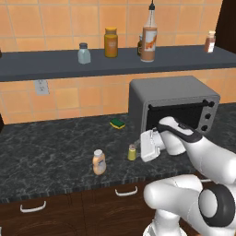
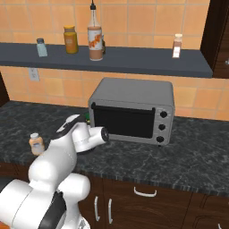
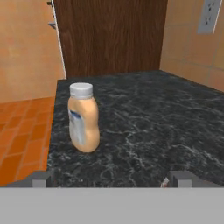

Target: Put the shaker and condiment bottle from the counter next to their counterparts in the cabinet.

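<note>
The tiny yellow-green shaker (image 1: 132, 152) stands on the black counter (image 1: 46, 152), right at the tip of my gripper (image 1: 138, 147), which reaches low and leftward in front of the toaster oven. In the hand view the fingertips (image 3: 41, 178) are wide apart, so the gripper (image 3: 111, 179) is open and grips nothing. The squat peach condiment bottle (image 1: 98, 162) (image 2: 36, 144) (image 3: 83, 118) stands upright further left, near the counter's front edge. On the dark grey shelf (image 1: 46, 64) are the blue-grey glass shaker (image 1: 84, 53) (image 2: 41, 47) and the tall sauce bottle (image 1: 149, 39) (image 2: 94, 40).
A grey toaster oven (image 1: 170, 101) (image 2: 134, 109) stands behind my arm. A green sponge (image 1: 117, 123) lies beside it. An amber jar (image 1: 110, 42) and a small spice bottle (image 1: 210, 41) share the shelf. The counter's left end meets a wooden panel (image 3: 113, 35).
</note>
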